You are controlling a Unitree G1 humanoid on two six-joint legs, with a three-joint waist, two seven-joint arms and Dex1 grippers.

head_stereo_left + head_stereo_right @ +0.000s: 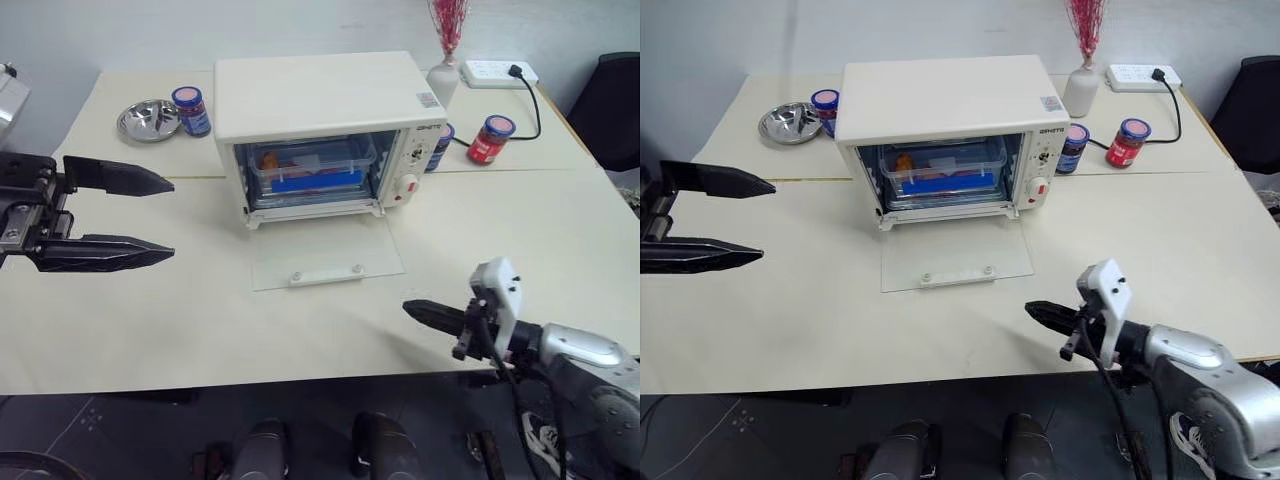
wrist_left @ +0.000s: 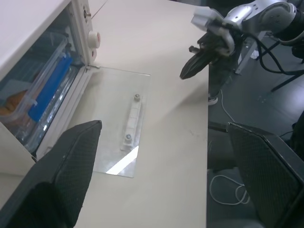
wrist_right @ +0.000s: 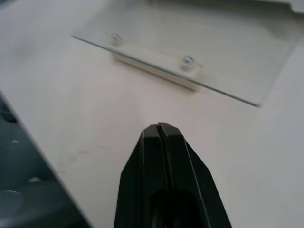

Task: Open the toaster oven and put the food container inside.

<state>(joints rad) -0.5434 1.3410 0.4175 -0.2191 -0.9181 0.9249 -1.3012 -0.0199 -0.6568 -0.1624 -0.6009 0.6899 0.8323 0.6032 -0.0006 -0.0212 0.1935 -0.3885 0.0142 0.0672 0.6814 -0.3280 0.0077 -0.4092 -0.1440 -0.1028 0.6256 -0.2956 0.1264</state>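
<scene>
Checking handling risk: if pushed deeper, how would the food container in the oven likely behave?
The container looks like rigid clear plastic, so probably stiff. Its low, wide shape should slide on the rack rather than tip. The food pieces seem few, so likely light.

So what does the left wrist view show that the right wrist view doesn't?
Left wrist view alone: the toaster oven with the food container on its rack, the open left gripper and the whole right gripper from outside. Right wrist view alone: the right gripper's shut fingers up close. Both: the glass door lying flat on the table, handle facing down.
</scene>
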